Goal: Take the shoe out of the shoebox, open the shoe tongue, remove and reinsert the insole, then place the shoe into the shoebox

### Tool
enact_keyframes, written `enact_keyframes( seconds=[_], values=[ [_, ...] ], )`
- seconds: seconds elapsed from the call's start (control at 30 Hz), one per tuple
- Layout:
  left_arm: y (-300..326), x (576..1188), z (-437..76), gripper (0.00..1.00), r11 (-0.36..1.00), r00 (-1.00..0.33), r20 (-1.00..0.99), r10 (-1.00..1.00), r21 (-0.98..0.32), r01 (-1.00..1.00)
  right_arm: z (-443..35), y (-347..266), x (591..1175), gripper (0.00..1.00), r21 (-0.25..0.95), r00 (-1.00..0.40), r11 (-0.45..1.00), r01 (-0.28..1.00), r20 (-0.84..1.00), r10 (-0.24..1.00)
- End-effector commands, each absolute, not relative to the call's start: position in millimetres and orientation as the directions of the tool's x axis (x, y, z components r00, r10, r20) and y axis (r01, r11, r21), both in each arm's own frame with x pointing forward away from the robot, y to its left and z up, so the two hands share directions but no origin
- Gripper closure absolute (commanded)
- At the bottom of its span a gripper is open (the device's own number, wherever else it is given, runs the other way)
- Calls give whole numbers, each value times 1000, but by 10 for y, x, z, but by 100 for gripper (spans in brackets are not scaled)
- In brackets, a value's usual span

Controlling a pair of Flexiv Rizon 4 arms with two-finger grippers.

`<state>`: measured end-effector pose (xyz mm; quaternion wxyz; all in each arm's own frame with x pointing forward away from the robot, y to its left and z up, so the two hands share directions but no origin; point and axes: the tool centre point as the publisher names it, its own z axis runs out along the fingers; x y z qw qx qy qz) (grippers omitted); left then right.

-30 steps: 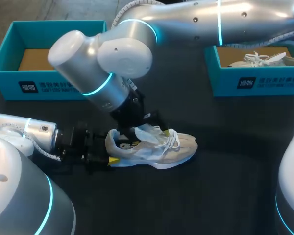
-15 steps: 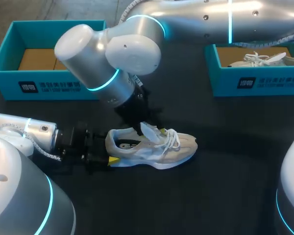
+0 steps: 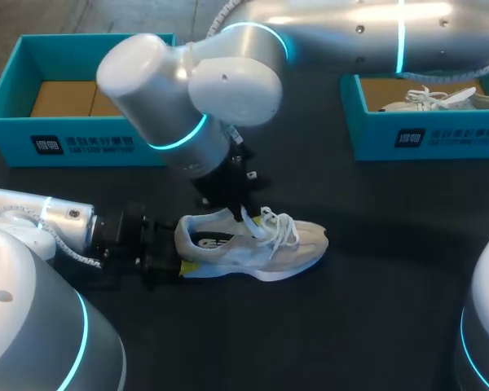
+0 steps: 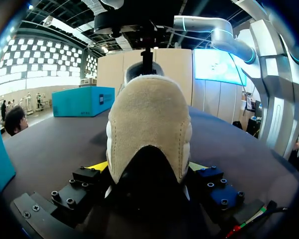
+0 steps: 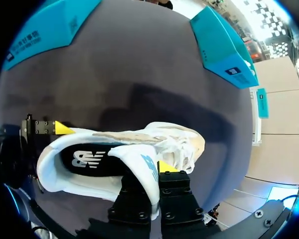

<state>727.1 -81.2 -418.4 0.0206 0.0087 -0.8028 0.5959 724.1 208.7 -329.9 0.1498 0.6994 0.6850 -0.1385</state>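
The sneaker (image 3: 253, 244) sits upright on the dark table (image 3: 375, 309) — the left gripper (image 3: 182, 266) clamps its heel from both sides. The right gripper (image 5: 149, 172), fingers narrow, pinches the lifted tongue (image 5: 134, 160).

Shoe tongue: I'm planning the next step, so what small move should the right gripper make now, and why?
Probably draw the tongue further up and toward the toe. The right gripper is shut on it, the left gripper clamps the shoe at the heel, and the insole lies inside with its front hidden behind the tongue, so a wider opening seems needed first.
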Motion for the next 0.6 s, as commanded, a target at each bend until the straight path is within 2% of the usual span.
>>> enact_keyframes(
  seconds=[0.03, 0.6],
  values=[
    [-816, 7243, -4202, 100, 290, -999, 42, 7, -956, -38, -3293, 1918, 7074, 100, 152, 300, -266, 952, -287, 910],
    [-816, 7243, -4202, 100, 290, -999, 42, 7, -956, -38, -3257, 1593, 7081, 100, 274, 480, -468, 840, 28, 877]
  ],
)
